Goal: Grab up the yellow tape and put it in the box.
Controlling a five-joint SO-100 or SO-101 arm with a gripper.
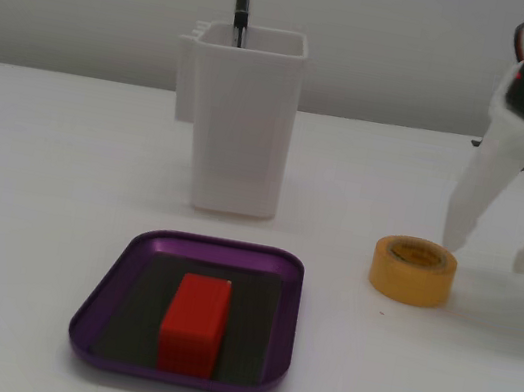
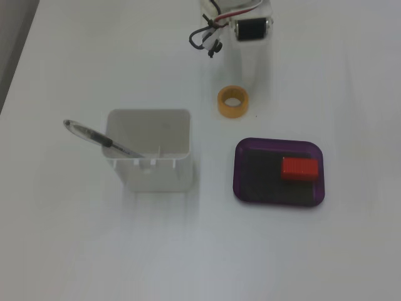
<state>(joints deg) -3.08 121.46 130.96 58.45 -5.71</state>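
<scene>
Closest to the lens in a fixed view sits the box (image 1: 101, 302), a shallow purple tray with a dark floor, and a red block (image 1: 193, 324) lies inside it, toward one side of the floor. Farther back and over at the right edge of that view the white pincer (image 1: 491, 252) hangs released, its two fingers (image 1: 479, 189) spread wide with tips pointing down at the counter (image 1: 25, 215) and nothing between them. Just beside the nearer fingertip, slightly in front of it, the yellow tape (image 1: 413, 270) lies flat on the counter with its hollow core facing up; whether that fingertip touches the roll cannot be told. From another fixed view, looking down, the pincer's body and its black motor come in from the top edge of the counter, with the yellow tape (image 2: 232, 101) just below them and apart from the box (image 2: 240, 169), which lies a little further toward the lower right. The red block (image 2: 299, 168) there rests in the upper right part of the tray. Well to the left stands a tall white container (image 2: 149, 150) with a pen (image 2: 100, 139) leaning out of it over its left rim; in the low fixed view this container (image 1: 245, 122) stands behind the box, the pen (image 1: 242, 0) sticking up out of its top.
</scene>
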